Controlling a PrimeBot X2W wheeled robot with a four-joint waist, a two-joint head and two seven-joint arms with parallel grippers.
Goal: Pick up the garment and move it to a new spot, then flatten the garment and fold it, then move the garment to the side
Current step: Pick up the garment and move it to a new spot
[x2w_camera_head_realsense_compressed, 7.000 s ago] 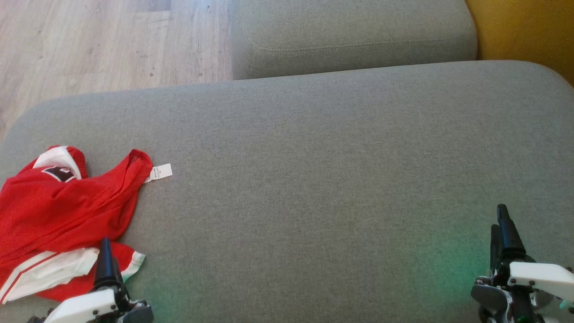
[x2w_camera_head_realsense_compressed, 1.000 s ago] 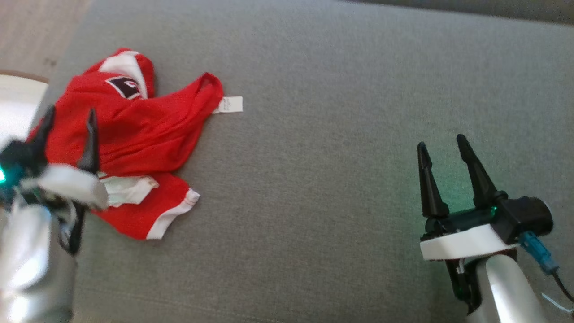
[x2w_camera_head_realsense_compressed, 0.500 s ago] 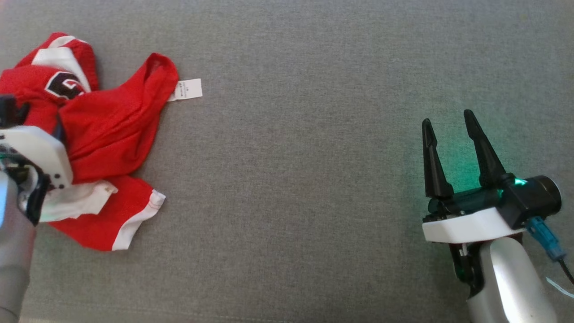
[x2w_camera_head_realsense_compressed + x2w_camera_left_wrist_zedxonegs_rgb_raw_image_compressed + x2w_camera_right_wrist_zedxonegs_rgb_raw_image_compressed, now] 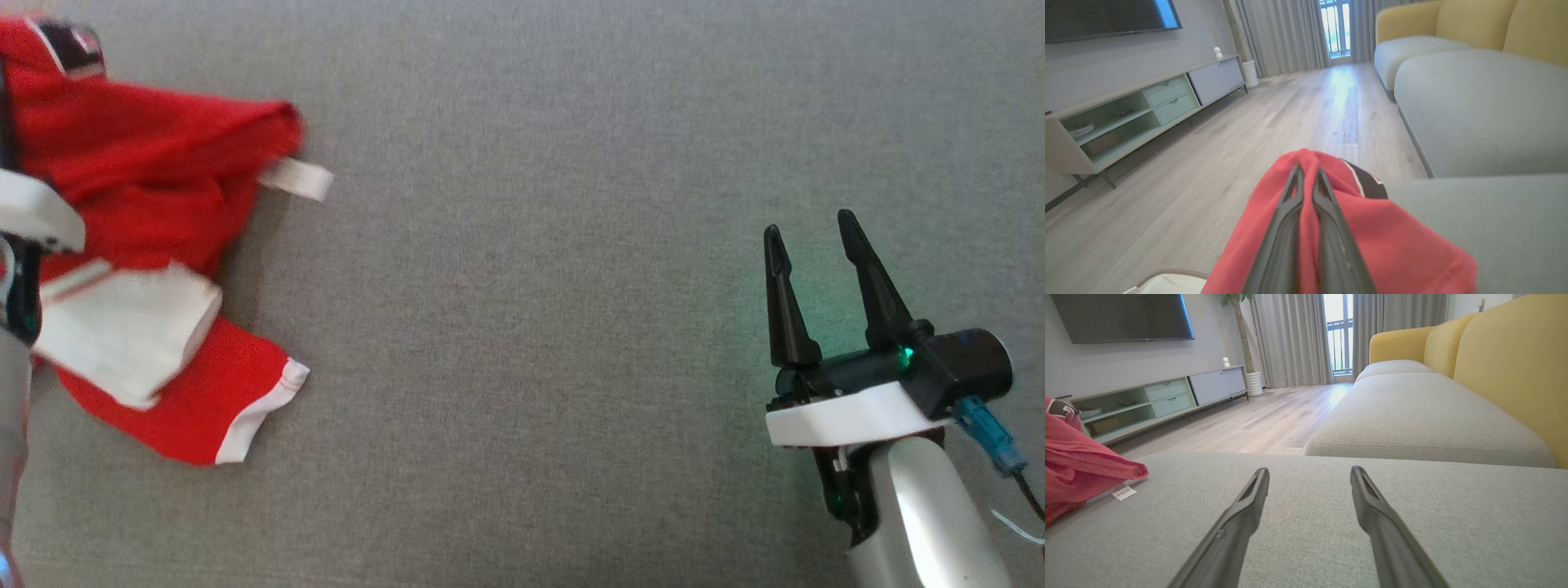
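The garment (image 4: 155,171) is a red mesh jersey with white trim, crumpled at the left end of the grey sofa cushion (image 4: 531,327). In the left wrist view my left gripper (image 4: 1306,171) is shut on a raised fold of the garment (image 4: 1380,228), with red cloth bunched around both fingers. Its white housing (image 4: 33,216) overlaps the cloth at the head view's left edge. My right gripper (image 4: 808,229) hovers open over bare cushion far to the right, nothing between its fingers (image 4: 1249,506). The garment (image 4: 1077,465) shows at the right wrist view's left edge.
A white tag (image 4: 295,180) sticks out from the garment's right side. Beyond this cushion lie a second grey cushion (image 4: 1412,416) and a yellow backrest (image 4: 1506,367). Past the cushion's left end are wooden floor (image 4: 1208,163) and a low TV cabinet (image 4: 1126,114).
My left gripper has gone from open to shut on the garment, and the cloth has bunched and risen around it. The head camera has shifted. The right gripper has also moved.
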